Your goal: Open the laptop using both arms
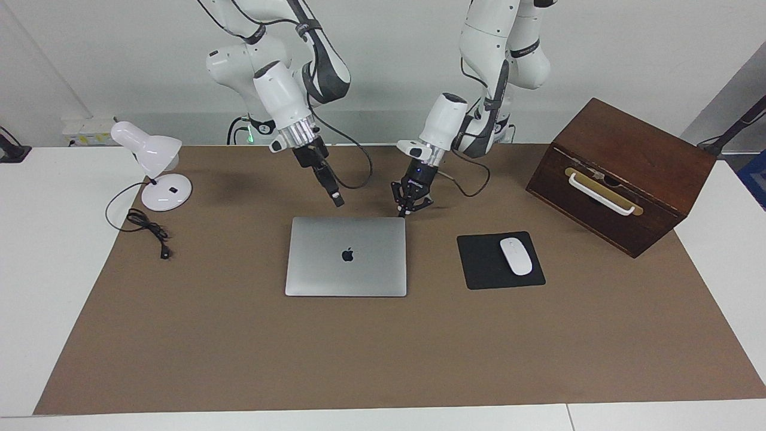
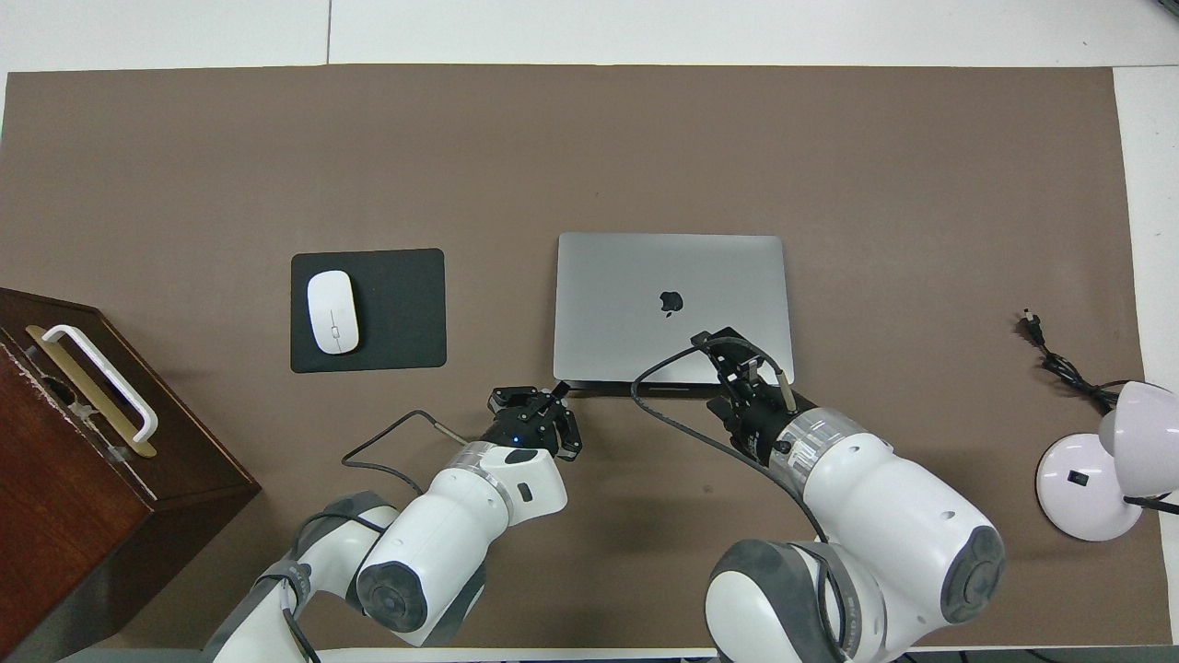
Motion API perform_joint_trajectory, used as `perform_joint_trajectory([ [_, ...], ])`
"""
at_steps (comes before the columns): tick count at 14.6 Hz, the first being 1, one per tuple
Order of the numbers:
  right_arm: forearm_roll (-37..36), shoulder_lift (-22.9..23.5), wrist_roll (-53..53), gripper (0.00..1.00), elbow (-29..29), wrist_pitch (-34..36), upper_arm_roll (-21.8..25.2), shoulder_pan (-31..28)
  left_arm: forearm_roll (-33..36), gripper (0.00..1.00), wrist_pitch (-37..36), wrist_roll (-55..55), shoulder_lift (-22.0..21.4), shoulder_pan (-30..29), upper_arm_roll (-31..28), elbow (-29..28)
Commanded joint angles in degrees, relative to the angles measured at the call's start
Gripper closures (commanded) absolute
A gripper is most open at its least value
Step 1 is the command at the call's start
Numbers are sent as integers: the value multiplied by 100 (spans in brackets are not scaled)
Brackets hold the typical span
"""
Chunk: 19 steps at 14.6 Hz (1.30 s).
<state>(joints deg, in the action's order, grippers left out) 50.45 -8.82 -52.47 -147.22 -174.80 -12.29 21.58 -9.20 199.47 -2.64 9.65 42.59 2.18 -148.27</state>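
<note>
Two robot arms hang over the edge of a closed laptop (image 1: 346, 256) that lies nearest them, flat on the brown mat (image 1: 383, 359) in the middle of the table. The left gripper (image 1: 402, 212), its fingertips pressed together, points down at the laptop's corner toward the left arm's end and looks to be the closer of the pair, though whether it touches cannot be told. The right gripper (image 1: 339, 202) is raised over the same edge nearer its middle; whether its fingers are apart or together cannot be told. The laptop's long sides run along the table from one arm's end toward the other's. Around it are one mouse (image 1: 516, 255) on one black mouse pad (image 1: 479, 266), one wooden box (image 1: 622, 173), and one white desk lamp (image 1: 152, 167) with one trailing cord (image 1: 146, 230).
</note>
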Motion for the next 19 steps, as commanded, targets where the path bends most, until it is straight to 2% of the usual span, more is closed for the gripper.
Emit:
perform_joint_trajectory([
  [1, 167, 398, 254, 0, 27, -422, -2, 136, 24, 100, 127, -166, 239, -14, -60, 237],
  [6, 167, 636, 465, 0, 141, -441, -2, 110, 375, 100, 136, -184, 423, -225, -60, 369],
  [11, 167, 856, 632, 0, 308, -441, -2, 48, 393, 100, 136, -193, 555, -234, -60, 500],
  [19, 167, 944, 869, 0, 387, -432, 7, -84, 586, 100, 136, -237, 749, -243, -78, 624],
])
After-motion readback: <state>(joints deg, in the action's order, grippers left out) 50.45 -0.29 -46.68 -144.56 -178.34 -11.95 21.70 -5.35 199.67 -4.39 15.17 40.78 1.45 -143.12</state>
